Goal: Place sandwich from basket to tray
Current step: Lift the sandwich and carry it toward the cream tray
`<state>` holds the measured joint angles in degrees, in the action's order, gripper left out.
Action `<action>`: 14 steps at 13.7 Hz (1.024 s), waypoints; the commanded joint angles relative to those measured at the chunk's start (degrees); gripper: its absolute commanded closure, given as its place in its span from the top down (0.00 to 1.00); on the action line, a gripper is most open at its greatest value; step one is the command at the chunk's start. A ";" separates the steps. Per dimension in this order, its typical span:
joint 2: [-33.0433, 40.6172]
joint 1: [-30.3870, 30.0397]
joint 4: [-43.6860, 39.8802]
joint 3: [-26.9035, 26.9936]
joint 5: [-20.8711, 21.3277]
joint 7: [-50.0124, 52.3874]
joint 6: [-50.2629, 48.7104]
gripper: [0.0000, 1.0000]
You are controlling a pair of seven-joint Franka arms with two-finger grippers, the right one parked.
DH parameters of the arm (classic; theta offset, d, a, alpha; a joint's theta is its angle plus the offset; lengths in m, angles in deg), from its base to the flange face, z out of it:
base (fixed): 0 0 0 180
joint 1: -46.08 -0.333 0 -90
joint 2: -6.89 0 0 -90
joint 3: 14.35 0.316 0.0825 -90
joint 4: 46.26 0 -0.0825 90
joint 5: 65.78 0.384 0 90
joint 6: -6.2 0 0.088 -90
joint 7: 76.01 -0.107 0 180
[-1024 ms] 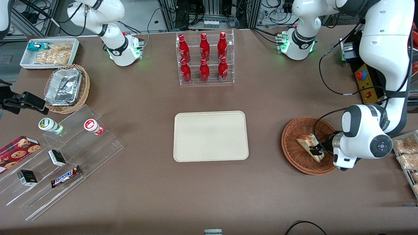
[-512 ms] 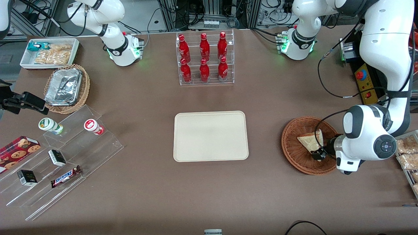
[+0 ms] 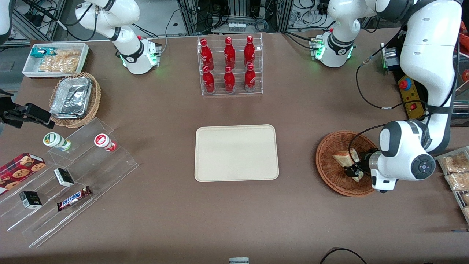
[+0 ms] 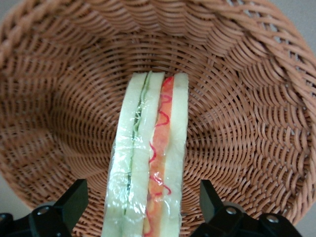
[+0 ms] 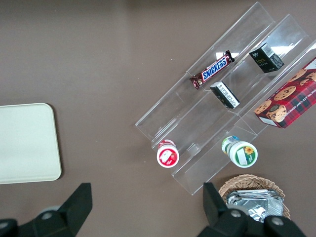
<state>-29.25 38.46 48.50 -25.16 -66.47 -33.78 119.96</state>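
Note:
The sandwich (image 3: 344, 158) (image 4: 150, 158), a wrapped white-bread wedge with red and green filling, stands on edge in the reddish-brown wicker basket (image 3: 324, 161) (image 4: 247, 123) toward the working arm's end of the table. My left gripper (image 3: 352, 171) (image 4: 143, 210) is at about the height of the basket's rim and open. Its black fingers (image 4: 74, 200) straddle the sandwich's thick end with a gap on each side. The cream tray (image 3: 236, 152) lies bare at the table's middle, beside the basket toward the parked arm's end.
An acrylic rack of red bottles (image 3: 229, 66) stands farther from the camera than the tray. Bagged snacks (image 3: 456, 168) lie beside the basket at the table's edge. Toward the parked arm's end are acrylic steps with snacks (image 3: 69, 176), a tan basket with foil containers (image 3: 75, 99) and a white bin (image 3: 55, 58).
The sandwich has turned from lying slanted to standing on edge. The gripper and wrist have shifted slightly toward the tray, staying over the basket.

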 commanded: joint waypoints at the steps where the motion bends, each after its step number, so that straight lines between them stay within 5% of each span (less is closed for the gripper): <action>1: -1.03 0.77 0.52 0.08 -1.33 1.18 2.25 0.77; 2: -0.86 1.21 0.43 0.08 -1.24 1.45 2.00 0.38; 3: -0.42 1.21 0.43 0.08 -1.24 0.93 1.73 0.16; 5: 0.80 1.30 -0.10 0.08 -0.63 0.48 0.77 0.09; 10: 5.55 3.48 -2.11 -2.19 -0.80 -5.24 -4.24 0.08; 12: 5.12 9.70 -3.52 -3.96 -0.19 -5.05 -4.16 0.09; 14: 4.25 18.65 -4.66 -4.05 5.31 -4.80 -3.81 0.11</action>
<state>-24.13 48.84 45.34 -29.90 -65.41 -39.35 116.62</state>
